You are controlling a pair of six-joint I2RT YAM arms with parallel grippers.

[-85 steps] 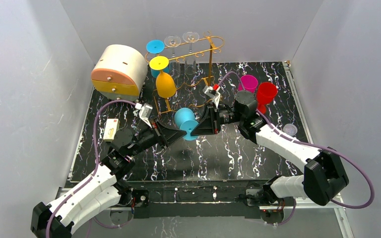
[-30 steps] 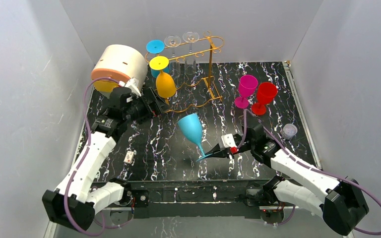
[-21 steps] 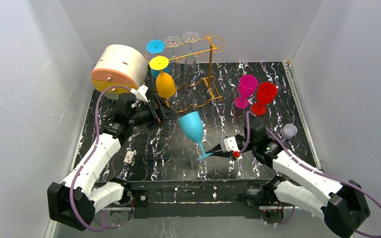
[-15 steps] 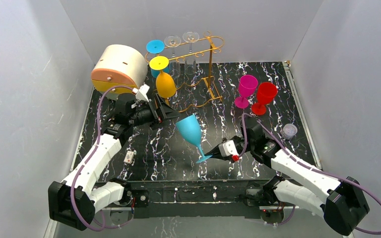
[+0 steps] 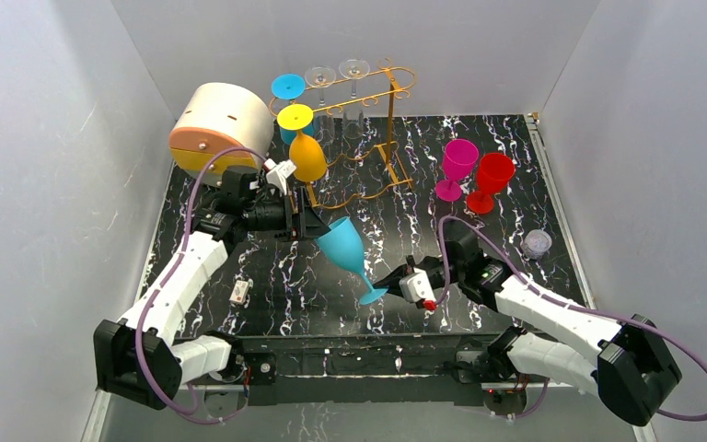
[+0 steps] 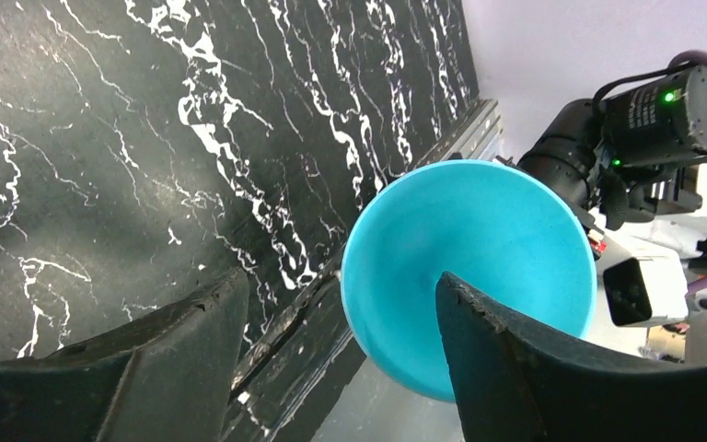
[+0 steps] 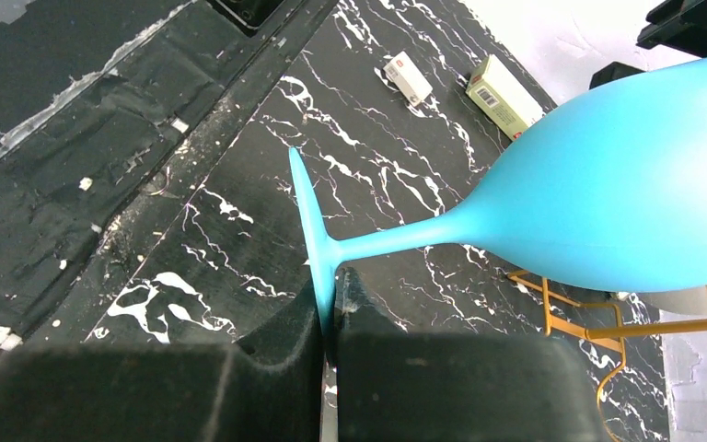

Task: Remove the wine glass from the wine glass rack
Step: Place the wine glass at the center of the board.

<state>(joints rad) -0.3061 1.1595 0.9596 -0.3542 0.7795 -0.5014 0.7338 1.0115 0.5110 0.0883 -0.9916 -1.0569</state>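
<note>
Right gripper (image 7: 331, 296): pressed together on the foot of the blue wine glass (image 7: 608, 207), the thin disc edge-on between the two fingers. Stem runs up and away from the fingertips; bowl is at the far end, tilted well over, mouth pointing away from this gripper.

Left gripper (image 6: 336, 308): spread. The bowl mouth of the wine glass (image 6: 469, 267) faces straight into the gap. One finger (image 6: 506, 359) overlaps the rim in the wrist view; the other finger (image 6: 184, 341) stands apart from it, bench showing between. Cannot tell whether the overlapping finger touches.

From above, the wine glass (image 5: 341, 245) hangs clear of the bench (image 5: 295, 299), slanted between the left gripper (image 5: 311, 224) at the bowl and the right gripper (image 5: 379, 284) at the foot.

Rack (image 5: 392, 147): behind the left gripper, apart from the wine glass. A yellow glass (image 5: 307, 158) hangs upside down from it, just beyond the left gripper.
</note>
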